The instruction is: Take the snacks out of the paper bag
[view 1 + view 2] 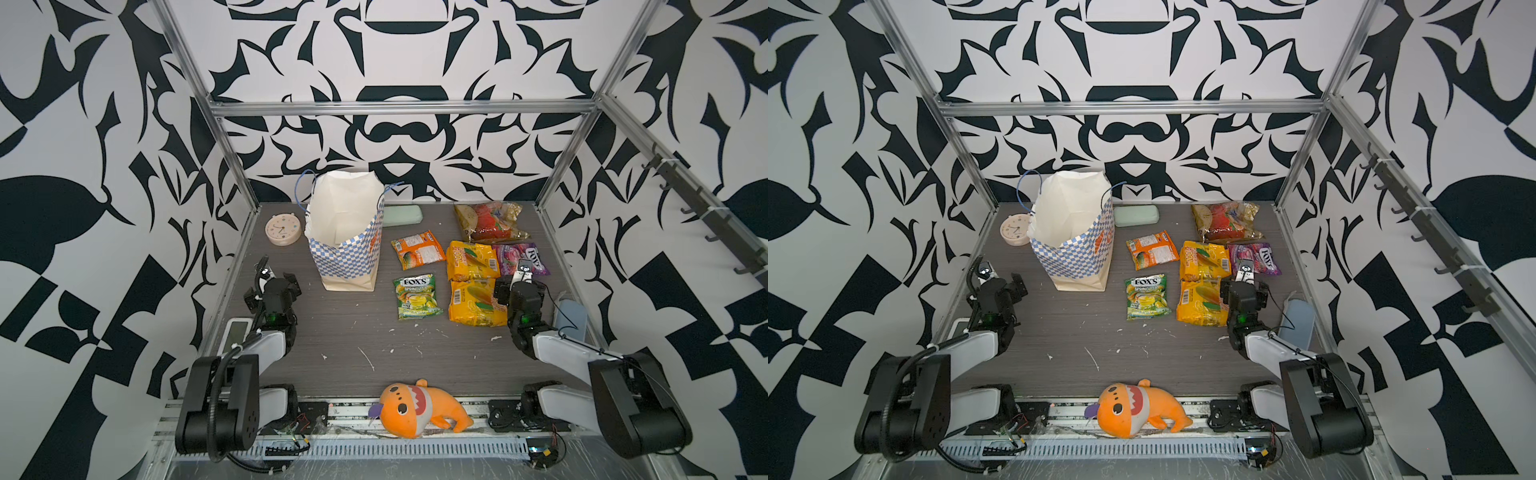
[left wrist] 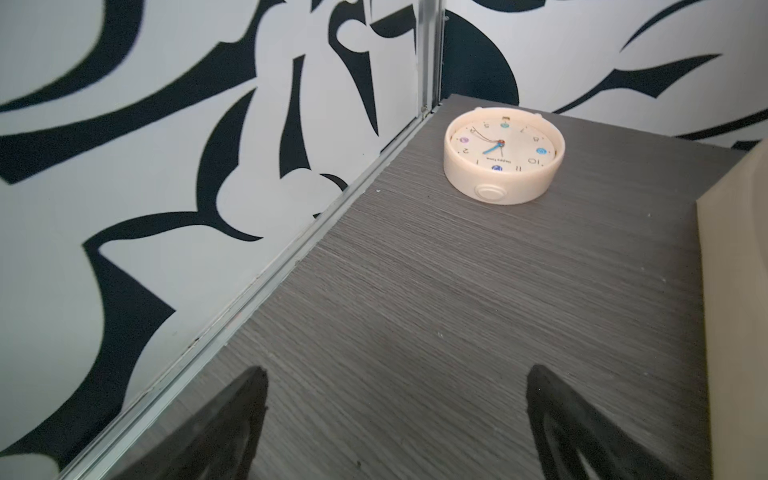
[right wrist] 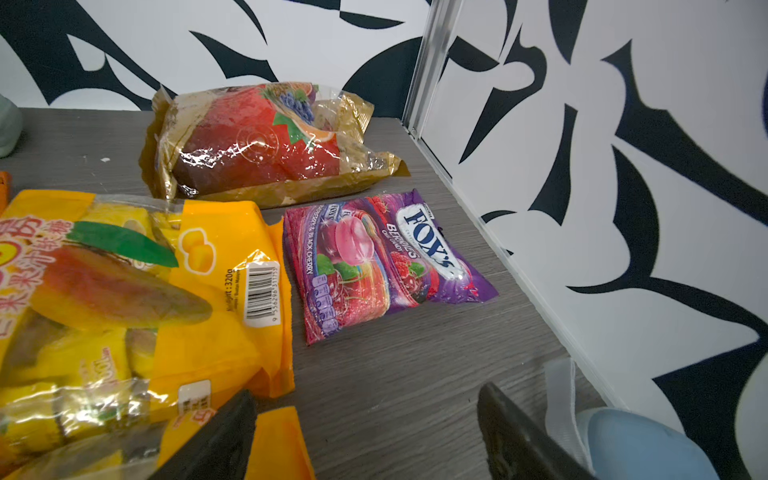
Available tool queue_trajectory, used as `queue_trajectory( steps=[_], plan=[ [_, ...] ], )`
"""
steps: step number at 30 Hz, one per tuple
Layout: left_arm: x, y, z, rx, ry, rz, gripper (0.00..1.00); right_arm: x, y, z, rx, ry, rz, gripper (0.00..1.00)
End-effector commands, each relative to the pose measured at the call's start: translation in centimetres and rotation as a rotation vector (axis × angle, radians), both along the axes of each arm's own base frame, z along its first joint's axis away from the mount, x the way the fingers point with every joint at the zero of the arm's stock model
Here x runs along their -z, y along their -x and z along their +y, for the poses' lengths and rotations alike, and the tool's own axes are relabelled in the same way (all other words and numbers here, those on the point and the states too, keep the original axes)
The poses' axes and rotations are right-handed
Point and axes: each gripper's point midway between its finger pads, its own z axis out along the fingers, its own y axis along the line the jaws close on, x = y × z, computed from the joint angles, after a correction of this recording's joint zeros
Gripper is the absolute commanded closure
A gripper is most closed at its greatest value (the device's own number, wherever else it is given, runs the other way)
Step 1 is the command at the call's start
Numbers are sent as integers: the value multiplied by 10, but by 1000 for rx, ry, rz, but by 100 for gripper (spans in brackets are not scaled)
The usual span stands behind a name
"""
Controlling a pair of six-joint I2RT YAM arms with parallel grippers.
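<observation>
The tall blue-and-white checkered paper bag [image 1: 345,257] is found nearer the left tool [image 2: 392,374] than the right tool [image 3: 365,392]; both are released, empty.

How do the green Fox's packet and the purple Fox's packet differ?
Colour: the green packet is green and yellow; the purple packet purple and pink. Wording: the green packet reads Spring Tea, the purple packet Berries. Place: the green packet lies nearer the table's middle; the purple packet by the right wall, beside a yellow packet. Both lie flat outside the paper bag.

Left gripper [image 2: 397,370], right gripper [image 3: 365,390] — jaws apart
</observation>
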Motion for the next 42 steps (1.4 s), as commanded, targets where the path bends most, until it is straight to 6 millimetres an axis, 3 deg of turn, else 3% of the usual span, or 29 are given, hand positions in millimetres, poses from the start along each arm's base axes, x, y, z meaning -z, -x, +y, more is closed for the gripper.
queue_trajectory(
  steps=[1, 6, 13, 18, 23, 26, 29, 32, 35, 37, 42],
  plan=[
    [-14, -21, -12, 87, -19, -44, 0, -23, -15, 8, -46, -32, -121, 13],
    [-25, -19, -42, 247, 56, -205, 0, -8, -24, 18, -110, -20, -91, 15],
    [2, -26, -59, 359, 33, -191, 0, 9, -25, 32, -202, -16, -103, 15],
    [8, -30, -51, 311, 37, -146, 0, 17, -26, 38, -236, -16, -108, 15],
    [15, -50, -52, 326, 54, -49, 0, 21, -31, 38, -232, -18, -76, 15],
    [18, -52, -41, 291, 98, -42, 0, 22, -35, 32, -199, -21, -61, 15],
    [18, -51, -41, 291, 100, -42, 0, 27, -41, 18, -131, -52, -9, 15],
    [17, -51, -41, 292, 100, -45, 0, 28, -42, 17, -131, -50, -8, 14],
    [17, -51, -41, 292, 100, -45, 0, 28, -42, 17, -127, -50, -3, 11],
    [17, -51, -41, 292, 100, -45, 0, 28, -41, 16, -126, -48, -5, 0],
    [17, -51, -41, 291, 100, -44, 0, 28, -41, 17, -126, -51, -7, 0]
  ],
)
